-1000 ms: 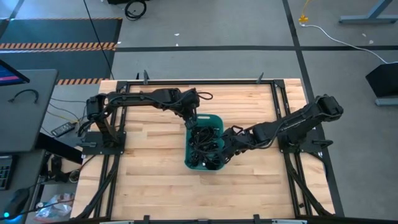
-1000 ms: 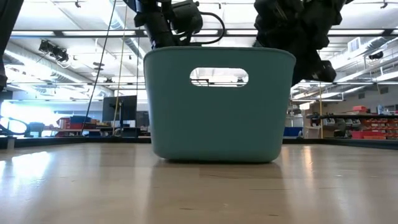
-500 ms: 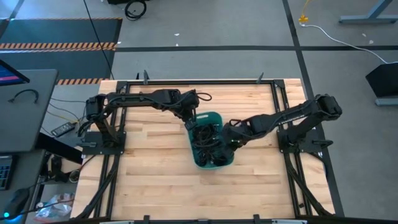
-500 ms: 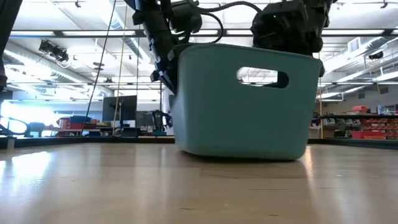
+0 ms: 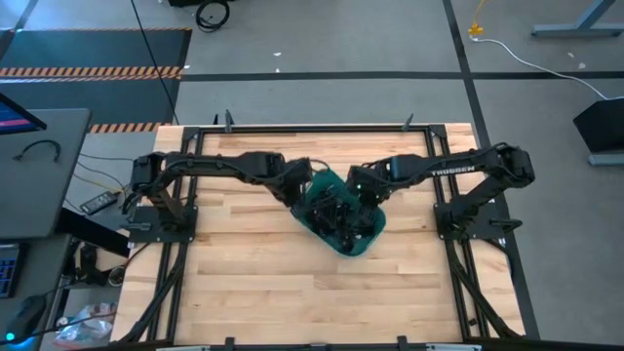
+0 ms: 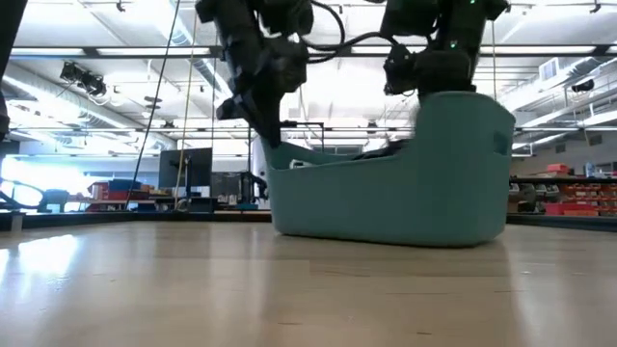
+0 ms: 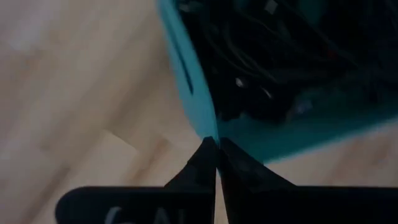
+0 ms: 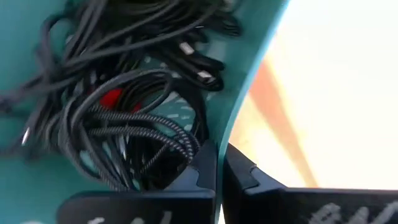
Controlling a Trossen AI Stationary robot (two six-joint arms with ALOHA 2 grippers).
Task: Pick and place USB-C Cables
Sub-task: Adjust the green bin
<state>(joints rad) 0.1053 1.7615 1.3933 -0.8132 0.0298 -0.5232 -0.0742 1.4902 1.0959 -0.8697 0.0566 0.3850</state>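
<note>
A teal tub (image 5: 363,237) stands skewed on the wooden table, its base on the boards (image 6: 386,235). It holds several USB-C cables (image 5: 333,213), a tangle of thin black cords, one with a red band (image 8: 112,96). My left gripper (image 7: 217,151) is shut on the tub's rim at the corner nearest the left arm. My right gripper (image 8: 219,160) is shut on the rim of the tub's far-right side. Both come down from above (image 5: 310,188) (image 5: 367,191). My left gripper pinches the tub's rim at a corner (image 7: 210,129) between its two fingers, right beside the end wall with the handle slot. The fingers slant down from above. The tub stays on the table. My right gripper pinches the tub's thin side wall at its rim (image 8: 225,134), one finger inside by the cables and one outside. It slants down from above, and the tub's base rests on the table.
A black metal frame (image 5: 292,128) runs round the table's edges. Bare wood lies open in front of the tub (image 5: 292,283) and to either side. Beyond the table are a desk (image 5: 39,166) at the left and a white floor cable (image 5: 526,54).
The tub has turned about on the table from square to skewed and slid a little toward the right and far edges. My right gripper has swung toward the far edge, along the tub's side, and rolled. My left gripper has shifted slightly toward the near edge, staying with the tub's rim.
</note>
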